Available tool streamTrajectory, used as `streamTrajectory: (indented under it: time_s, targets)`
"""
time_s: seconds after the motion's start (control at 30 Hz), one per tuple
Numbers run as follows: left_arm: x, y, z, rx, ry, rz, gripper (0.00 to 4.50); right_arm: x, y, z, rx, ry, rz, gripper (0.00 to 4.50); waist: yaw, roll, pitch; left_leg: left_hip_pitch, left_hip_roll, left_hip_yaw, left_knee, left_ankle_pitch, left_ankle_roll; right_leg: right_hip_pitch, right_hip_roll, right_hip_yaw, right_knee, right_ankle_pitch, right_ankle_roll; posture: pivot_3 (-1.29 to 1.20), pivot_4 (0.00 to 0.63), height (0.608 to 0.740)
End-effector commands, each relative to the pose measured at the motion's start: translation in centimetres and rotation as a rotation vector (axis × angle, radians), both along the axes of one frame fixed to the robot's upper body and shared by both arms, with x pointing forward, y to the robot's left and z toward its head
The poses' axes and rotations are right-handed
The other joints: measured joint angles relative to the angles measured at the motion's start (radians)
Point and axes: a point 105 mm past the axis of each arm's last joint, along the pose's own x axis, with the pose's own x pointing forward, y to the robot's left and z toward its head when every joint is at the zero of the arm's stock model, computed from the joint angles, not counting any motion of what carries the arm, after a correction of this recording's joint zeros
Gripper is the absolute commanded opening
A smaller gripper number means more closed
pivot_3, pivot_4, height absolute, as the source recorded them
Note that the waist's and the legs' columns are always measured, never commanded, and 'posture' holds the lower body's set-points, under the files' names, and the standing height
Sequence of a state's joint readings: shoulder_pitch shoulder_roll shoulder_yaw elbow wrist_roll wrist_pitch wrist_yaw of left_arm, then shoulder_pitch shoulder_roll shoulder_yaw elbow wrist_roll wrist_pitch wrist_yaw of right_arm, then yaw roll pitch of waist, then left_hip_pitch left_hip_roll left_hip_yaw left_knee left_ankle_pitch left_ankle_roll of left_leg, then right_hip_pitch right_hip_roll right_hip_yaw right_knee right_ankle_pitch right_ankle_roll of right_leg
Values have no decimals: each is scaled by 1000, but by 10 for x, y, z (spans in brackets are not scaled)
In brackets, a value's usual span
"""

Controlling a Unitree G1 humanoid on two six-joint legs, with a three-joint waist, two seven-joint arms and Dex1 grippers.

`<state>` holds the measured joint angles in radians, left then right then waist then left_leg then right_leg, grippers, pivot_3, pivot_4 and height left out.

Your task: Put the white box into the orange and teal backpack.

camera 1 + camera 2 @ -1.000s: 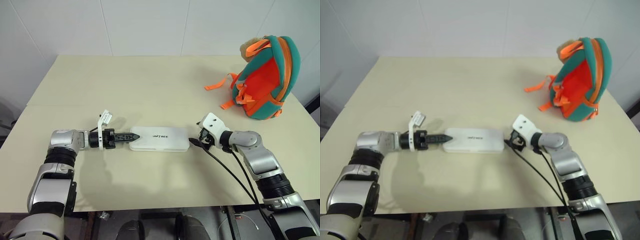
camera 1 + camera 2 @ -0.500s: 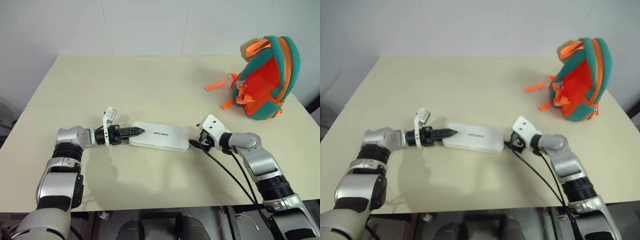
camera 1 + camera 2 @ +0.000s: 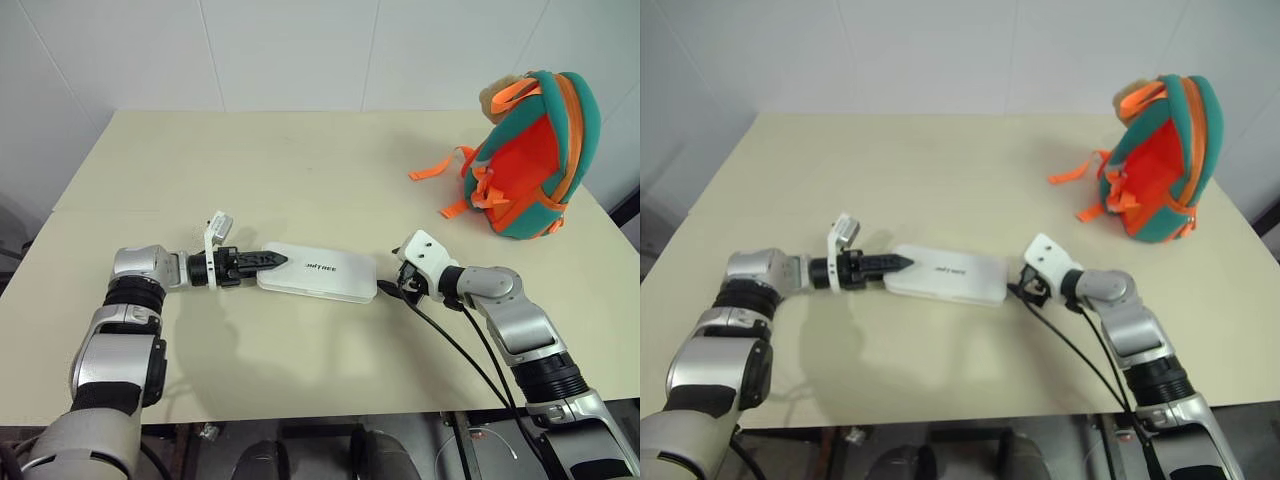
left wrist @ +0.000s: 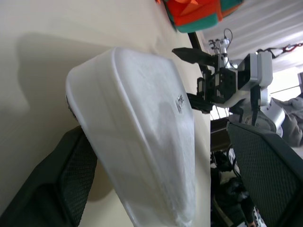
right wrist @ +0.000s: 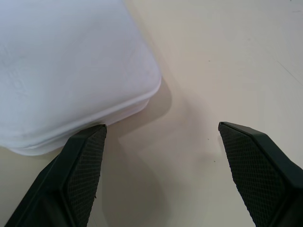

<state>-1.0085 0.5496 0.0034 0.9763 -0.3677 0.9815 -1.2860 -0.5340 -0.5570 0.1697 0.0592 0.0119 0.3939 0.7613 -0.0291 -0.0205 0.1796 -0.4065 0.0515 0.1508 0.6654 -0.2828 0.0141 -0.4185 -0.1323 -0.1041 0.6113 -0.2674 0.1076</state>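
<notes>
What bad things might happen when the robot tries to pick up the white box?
1. The left gripper has the box's end between wide-open fingers, and that end looks tipped up. The smooth box may slide away when they close.
2. The right gripper is open with the box's corner by one finger, so it may push the box instead of grabbing it.
3. The backpack stands at the far corner, so the box could drop on the way.

White box (image 3: 318,272): smooth plastic, faint satin sheen, small dark print on the lid. Orange and teal backpack (image 3: 533,155): soft matt cloth, woven orange straps, a bit of beige plush at the top. Counter (image 3: 300,170): pale beige, smooth, matt laminate look. Left tool (image 4: 156,189) fingers (image 4: 71,175): black, matt, fine cross-hatched rubbery pads. Right tool (image 5: 163,165): same knurled pads.
</notes>
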Motion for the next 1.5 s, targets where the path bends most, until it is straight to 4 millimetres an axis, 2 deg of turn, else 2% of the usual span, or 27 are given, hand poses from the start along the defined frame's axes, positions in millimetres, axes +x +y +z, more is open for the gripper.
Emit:
streamTrajectory:
  time_s: [0.03, 0.33, 0.9, 1.0, 1.2, 1.27, 1.33, 1.5]
  targets:
    - [0, 4, 12, 13, -42, -34, 4432, -2, -1, 13, 13, -46, 5, 4500, -1, 0, 0, 0, 0, 0, 0, 0, 0, 0, 0, 0, 0, 0, 0, 0, 150, 740]
    - [-3, 6, 9, 86, -45, -108, 4432, -2, -1, 14, 17, -47, 8, 4500, 0, 0, 0, 0, 0, 0, 0, 0, 0, 0, 0, 0, 0, 0, 0, 0, 150, 740]
    - [2, -2, 12, 26, -72, -97, 4432, -5, -5, 17, 18, -55, -3, 4500, 0, 0, 0, 0, 0, 0, 0, 0, 0, 0, 0, 0, 0, 0, 0, 0, 150, 740]
    - [0, -3, 11, 30, -85, -118, 3898, -6, -5, 18, 16, -57, -1, 4500, 0, 0, 0, 0, 0, 0, 0, 0, 0, 0, 0, 0, 0, 0, 0, 0, 150, 740]
    - [0, -3, 8, 45, -59, -104, 1999, -6, -4, 20, 17, -62, 5, 4500, 0, 0, 0, 0, 0, 0, 0, 0, 0, 0, 0, 0, 0, 0, 0, 0, 150, 740]
    - [0, -2, 7, 53, -54, -101, 1494, -6, -4, 20, 17, -62, 6, 4500, 0, 0, 0, 0, 0, 0, 0, 0, 0, 0, 0, 0, 0, 0, 0, 0, 150, 740]
    - [0, -3, 7, 50, -56, -101, 1268, -6, -4, 20, 17, -62, 5, 4500, 0, -1, 0, 0, 0, 0, 1, 0, 0, 0, 0, 0, 1, 0, 0, 0, 150, 740]
    - [2, -2, 6, 75, -48, -85, 1265, -6, -6, 20, 19, -65, -1, 4500, 0, -1, 0, 0, 0, -1, 1, 0, 0, 0, 0, 0, 2, 0, 0, 0, 150, 740]
